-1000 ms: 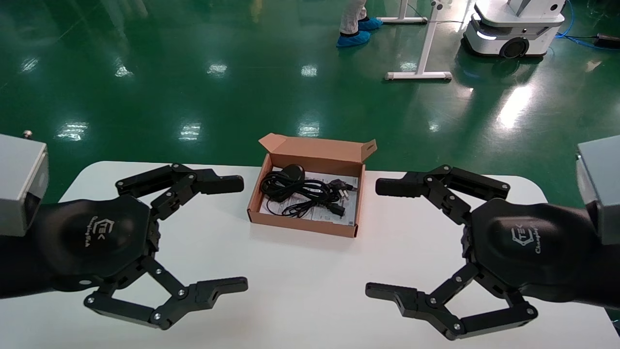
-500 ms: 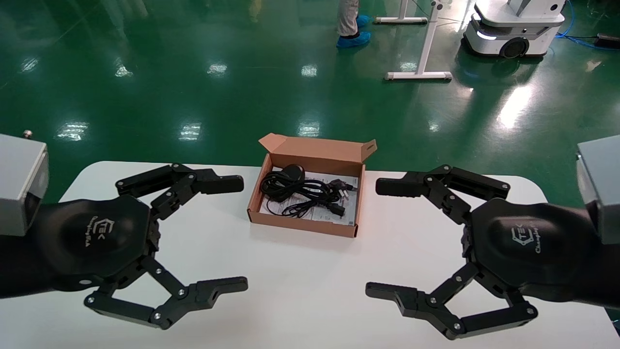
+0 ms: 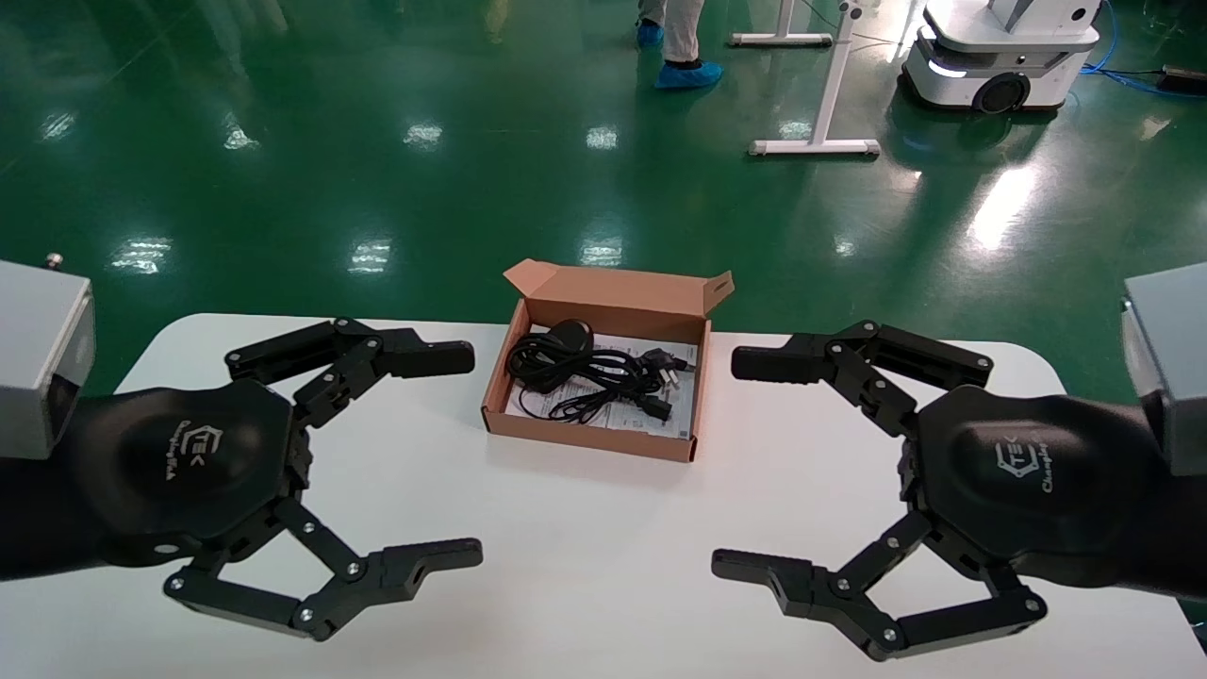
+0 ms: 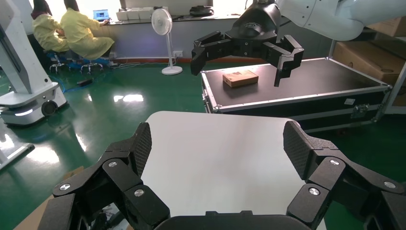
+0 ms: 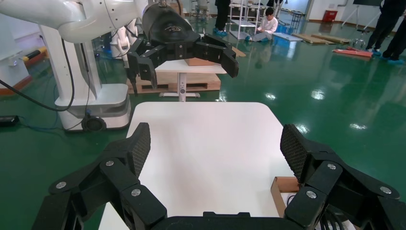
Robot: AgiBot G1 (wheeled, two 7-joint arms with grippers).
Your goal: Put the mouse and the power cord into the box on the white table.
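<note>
**Both grippers hover with jaws spread either side of the packed box**

A brown cardboard box [image 3: 594,443] sits at the far middle of the white table [image 3: 585,566], its flap lid upright. Inside lie the mouse [image 3: 570,334], at the far left corner, and the bundled power cord [image 3: 589,377]. The left gripper [image 3: 443,453] and right gripper [image 3: 750,462] hang empty above the table, jaws spread wide, the box between them.

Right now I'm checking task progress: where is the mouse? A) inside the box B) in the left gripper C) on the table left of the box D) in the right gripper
A: the mouse lies inside the box beside the cord; the left gripper and right gripper are open and empty.
</note>
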